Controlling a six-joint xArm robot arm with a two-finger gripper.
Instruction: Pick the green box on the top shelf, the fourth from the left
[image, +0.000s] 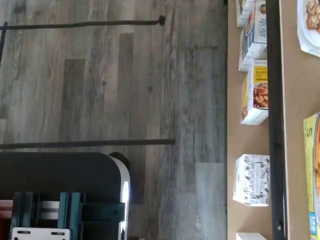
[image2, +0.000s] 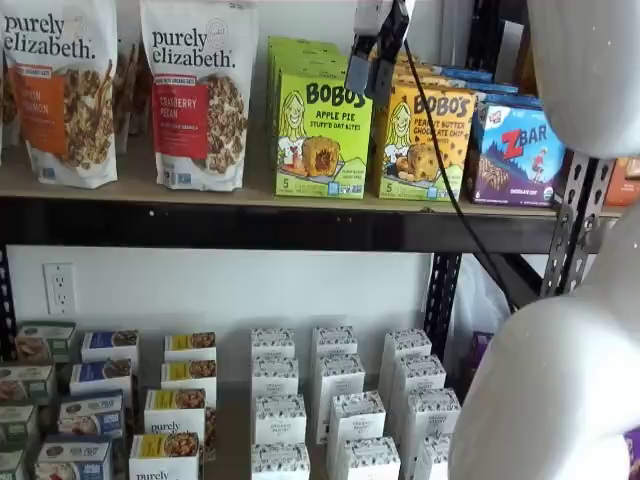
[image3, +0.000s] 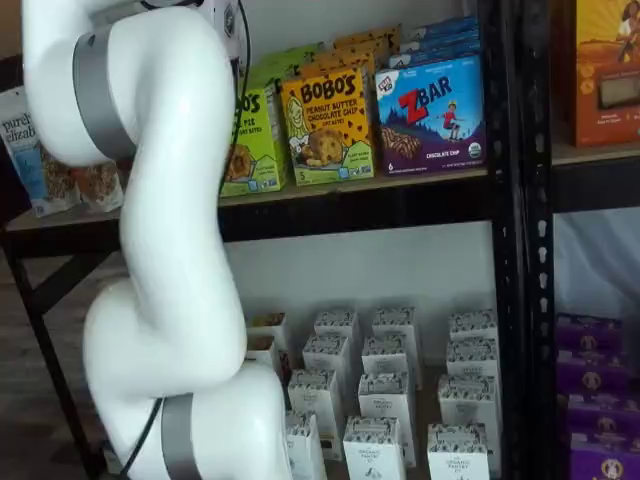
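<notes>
Green box (image2: 323, 135) is standing at the front of a file of like cartons on the top shelf (image2: 250, 222), with granola bags (image2: 198, 90) at its nine o'clock and a yellow-orange box (image2: 428, 142) at its three o'clock. It is likely handling light and stiff, its printed card somewhat slick; gripping across the two narrow sides looks soundest. Gripper (image2: 378, 68) is hanging at the box's one o'clock, jaws fully apart, holding nothing. Counting: three granola bags, one blue-purple box (image2: 518, 155) at front.

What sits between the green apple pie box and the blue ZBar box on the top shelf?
The yellow-orange Bobo's peanut butter box, flanked by green box and ZBar box; both shelf views show it.
</notes>
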